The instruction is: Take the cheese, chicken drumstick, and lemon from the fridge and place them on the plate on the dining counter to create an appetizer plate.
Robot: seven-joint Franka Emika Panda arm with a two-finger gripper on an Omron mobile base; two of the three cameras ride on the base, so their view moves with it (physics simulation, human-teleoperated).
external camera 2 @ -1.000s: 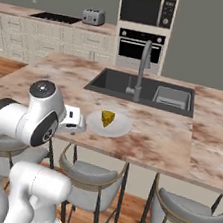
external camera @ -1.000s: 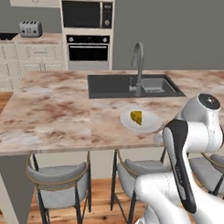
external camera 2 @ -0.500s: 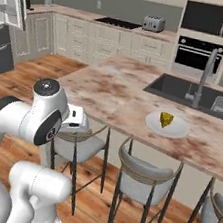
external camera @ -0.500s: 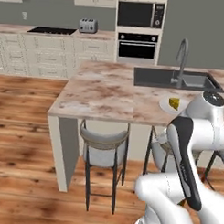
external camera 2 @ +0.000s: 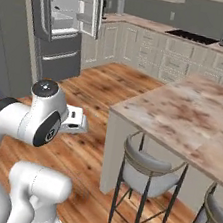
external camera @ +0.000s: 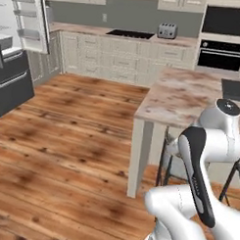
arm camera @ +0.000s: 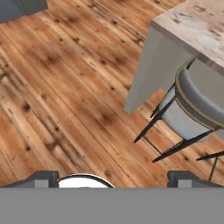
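Heading: my base faces the bare floor by the counter's corner; the fridge [external camera 2: 66, 21] stands open at the far left of the room, its white shelves and door bins [external camera: 28, 20] showing.
Gripper: my gripper [arm camera: 113, 177] has its tips spread wide with nothing between them; only wood floor [arm camera: 65, 87] lies below.
Progress: I judge this a fetch trip; what already sits on the plate I cannot tell from these views, and the foods on the fridge shelves are too small to make out.
Dining counter: its marbled end and corner [external camera 2: 184, 114] lie just to my right, with a grey stool [external camera 2: 147, 172] tucked under that edge.
Open room: bare floor runs from the counter's corner to the fridge.
Edges to mind: the counter's corner, the stool legs [arm camera: 173, 131], and the swung-out fridge door.
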